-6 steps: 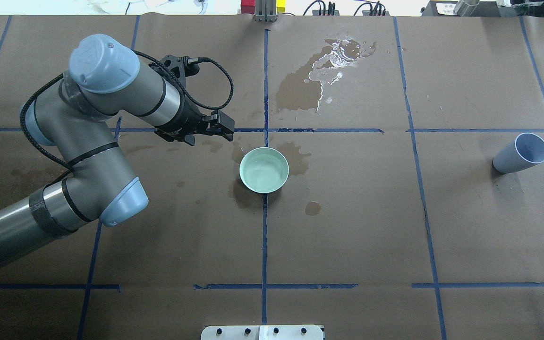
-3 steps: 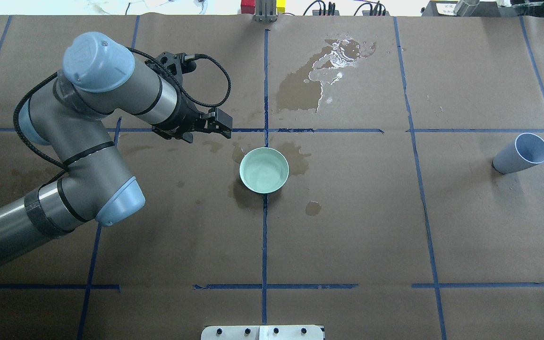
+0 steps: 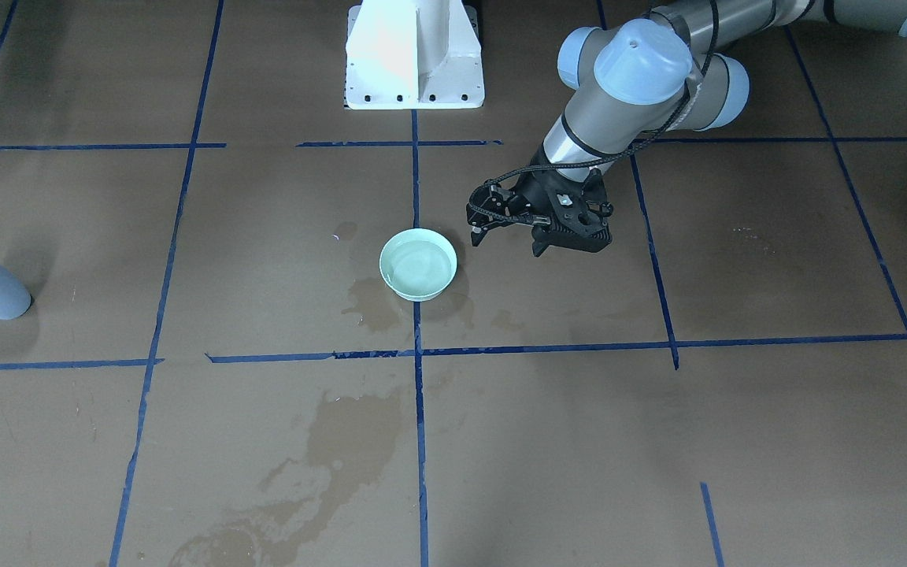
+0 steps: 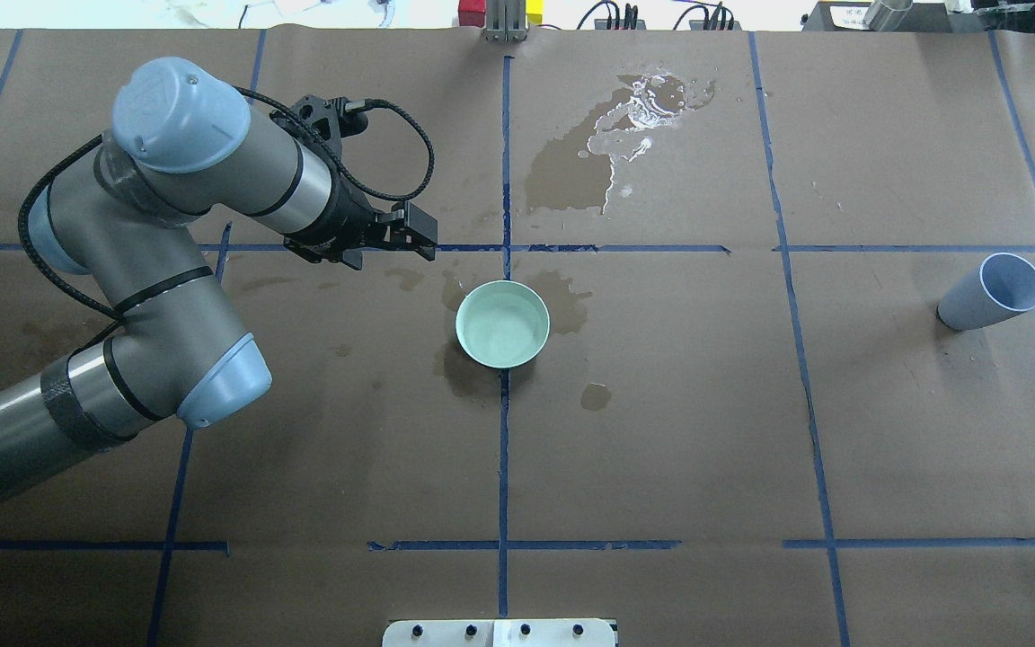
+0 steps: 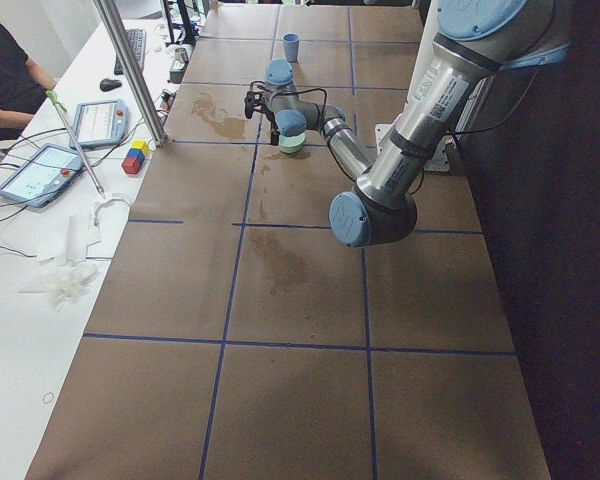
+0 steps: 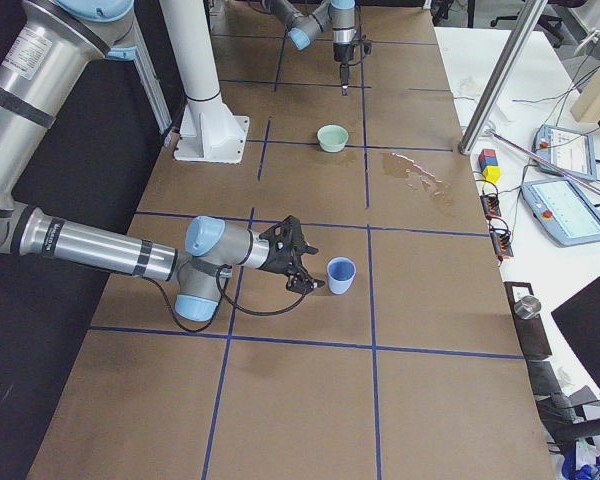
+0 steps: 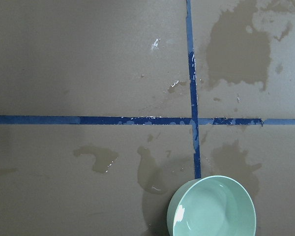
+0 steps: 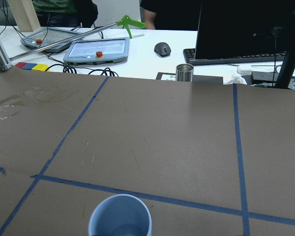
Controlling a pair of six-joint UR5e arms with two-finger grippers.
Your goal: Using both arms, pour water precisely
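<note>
A mint-green bowl [image 4: 461, 316] stands at the table's centre on a blue tape cross, holding water [image 4: 504, 331] that shows as a faint sheen. The bowl also shows in the left wrist view [image 7: 173, 219] and the front view [image 3: 384, 272]. My left gripper [image 4: 423, 236] hovers left of and beyond the bowl, apart from it, open and empty; it also shows in the front view [image 3: 475, 228]. A pale blue cup [image 4: 994, 292] stands at the far right. My right gripper [image 6: 305, 283] hangs well above the table near the cup [image 6: 341, 274]; it is open.
Brown wet stains ring the bowl. A glossy spilled puddle [image 4: 639, 112] lies beyond it. The white pedestal [image 3: 414, 55] stands at the robot's edge. A metal post [image 6: 500, 80], coloured blocks and tablets [image 6: 570, 215] line the operators' side.
My left arm has drawn back a little to the left and away from the bowl. The bowl and the cup have not moved.
</note>
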